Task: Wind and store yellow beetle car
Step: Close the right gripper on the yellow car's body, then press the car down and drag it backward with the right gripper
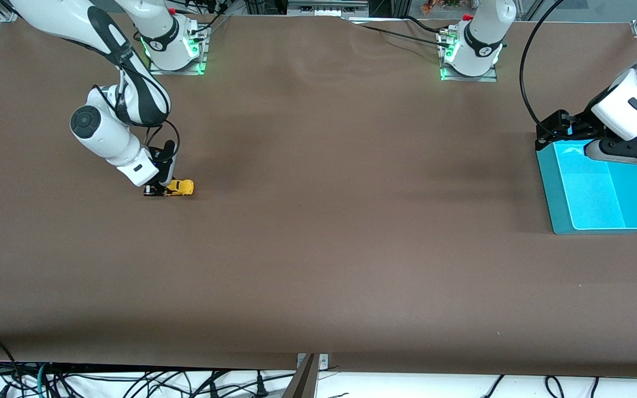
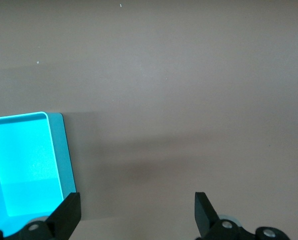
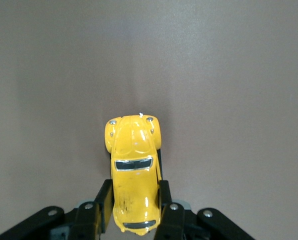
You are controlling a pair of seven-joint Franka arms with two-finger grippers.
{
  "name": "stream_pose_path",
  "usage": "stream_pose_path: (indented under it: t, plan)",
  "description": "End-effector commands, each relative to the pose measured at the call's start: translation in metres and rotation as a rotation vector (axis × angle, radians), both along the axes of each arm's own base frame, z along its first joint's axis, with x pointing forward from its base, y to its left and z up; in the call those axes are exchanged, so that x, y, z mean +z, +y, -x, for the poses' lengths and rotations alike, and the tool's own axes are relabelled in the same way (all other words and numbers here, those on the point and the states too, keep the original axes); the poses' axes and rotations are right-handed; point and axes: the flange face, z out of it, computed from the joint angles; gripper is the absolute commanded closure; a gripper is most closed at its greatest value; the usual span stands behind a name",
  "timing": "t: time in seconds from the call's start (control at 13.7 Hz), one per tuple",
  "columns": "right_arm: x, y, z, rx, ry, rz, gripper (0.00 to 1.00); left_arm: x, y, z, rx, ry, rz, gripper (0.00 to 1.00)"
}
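Between the two fingers of the right gripper [image 3: 135, 202] sits the yellow beetle car [image 3: 134, 172]. The jaws are narrow and press on both sides of the car's body at its rear part, and the rounded hood with the two small headlights comes out past the fingertips. The front camera shows the right gripper [image 1: 159, 187] down at the brown table [image 1: 318, 249], toward the right arm's end, with the yellow beetle car [image 1: 179, 188] on the surface.

At the left arm's end of the table, the left gripper [image 2: 138, 210] hangs with its jaws wide apart and nothing between them. One fingertip is just beside the wall of the turquoise bin [image 2: 61, 155]; under the gap is bare table. The left arm waits over the turquoise bin [image 1: 600, 224].
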Motion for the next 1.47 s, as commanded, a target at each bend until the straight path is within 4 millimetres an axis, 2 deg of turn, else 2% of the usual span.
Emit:
stream_pose_path:
  t: [0.0,0.44,0.66,1.03,1.25,1.39]
  plan:
    - [0.009,0.001,0.001,-0.036,0.039,0.005,1.0,0.007,0.002,0.003,-0.002,-0.001,-0.022,0.0]
    - [0.0,-0.002,0.002,0.012,0.026,0.007,1.0,0.007,0.002,0.003,-0.002,-0.001,-0.022,0.0]
    - [-0.002,-0.019,0.0,0.046,0.021,0.013,1.0,0.007,0.002,0.003,-0.002,-0.001,-0.022,0.0]
    - [-0.005,-0.073,0.0,0.049,0.02,0.039,1.0,0.007,0.001,0.003,-0.003,-0.001,-0.022,0.0]
    - [-0.006,-0.124,0.005,0.048,0.023,0.061,1.0,0.007,0.002,0.003,-0.002,-0.001,-0.022,0.0]
    - [-0.006,-0.151,0.009,0.048,0.023,0.072,1.0,0.007,0.002,0.003,-0.002,-0.001,-0.022,0.0]
